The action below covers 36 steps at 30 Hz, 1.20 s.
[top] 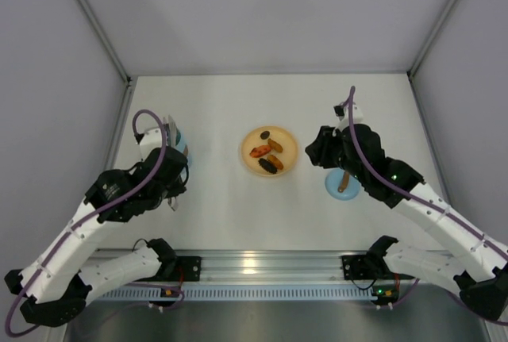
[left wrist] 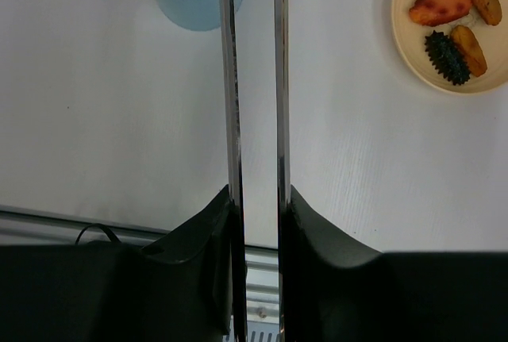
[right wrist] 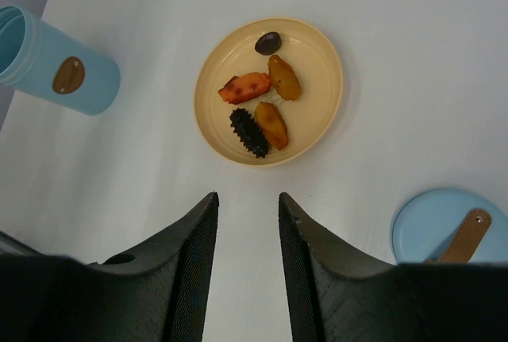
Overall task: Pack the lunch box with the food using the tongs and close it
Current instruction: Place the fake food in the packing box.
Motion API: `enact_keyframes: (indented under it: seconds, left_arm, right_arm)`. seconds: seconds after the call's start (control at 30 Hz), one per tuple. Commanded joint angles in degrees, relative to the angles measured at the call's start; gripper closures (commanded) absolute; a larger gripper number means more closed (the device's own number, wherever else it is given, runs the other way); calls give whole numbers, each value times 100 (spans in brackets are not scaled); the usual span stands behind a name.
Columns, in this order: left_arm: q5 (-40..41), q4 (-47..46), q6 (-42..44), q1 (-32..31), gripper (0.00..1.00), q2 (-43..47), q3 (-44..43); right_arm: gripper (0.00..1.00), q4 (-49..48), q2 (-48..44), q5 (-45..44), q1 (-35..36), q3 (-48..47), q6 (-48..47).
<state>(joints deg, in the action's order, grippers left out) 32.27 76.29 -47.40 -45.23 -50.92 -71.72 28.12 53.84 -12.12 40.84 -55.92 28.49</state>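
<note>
Five food pieces [right wrist: 246, 87] on the orange plate [right wrist: 325, 56], tongs [left wrist: 232, 120] clenched in the left pincer [left wrist: 259, 193], lunch box tub [right wrist: 40, 60] uncovered.
Left wrist only: both tong arms gripped between the black fingers [left wrist: 198, 255], running side by side up across the light blue tub at the top edge, tips out of frame; hardly made out from above. Right wrist: right pincer [right wrist: 248, 199] released and empty over the tabletop [top: 238, 207], just short of the plate; brown oval label [right wrist: 68, 75] on the tub's wall, far left; round blue lid [right wrist: 429, 227] flat at lower right, brown knob [right wrist: 467, 235] uppermost, well apart from the tub. Top view: plate between tub on the left and lid on the right, lid partly hidden under the right arm [top: 429, 207]. On the plate: one orange-red piece, two brown, one spiky black, one small dark round.
</note>
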Motion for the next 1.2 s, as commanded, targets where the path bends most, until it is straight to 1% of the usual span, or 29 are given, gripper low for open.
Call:
enact_keyframes:
  seconds: [0.0, 0.17, 0.3, 0.47, 0.53, 0.63, 0.83, 0.93, 1.17]
  left_arm:
    - [350, 931, -349, 15, 69, 82, 53]
    - [438, 852, -314, 15, 66, -129, 194]
    - [438, 633, -104, 111, 64, -322, 264]
    - [-53, 176, 651, 857, 64, -358, 440]
    - [-212, -25, 801, 1085, 64, -331, 484]
    - [-344, -132, 978, 1271, 64, -349, 493]
    - [-397, -202, 1083, 1342, 65, -375, 484]
    - [-476, -255, 1171, 1350, 65, -375, 379]
    - [-915, -317, 1540, 1342, 66, -594, -543]
  right_arm:
    - [64, -474, 73, 227, 64, -86, -10]
    - [64, -500, 109, 245, 64, -95, -19]
    - [64, -500, 74, 289, 56, -103, -10]
    - [64, -492, 47, 307, 56, -112, -19]
    - [64, -457, 21, 298, 64, -112, -19]
    - [64, -448, -14, 272, 64, -95, -28]
    - [64, -465, -14, 263, 64, -24, -19]
    - [64, -465, 3, 263, 64, -50, -37]
    - [64, -421, -14, 228, 56, -138, -54]
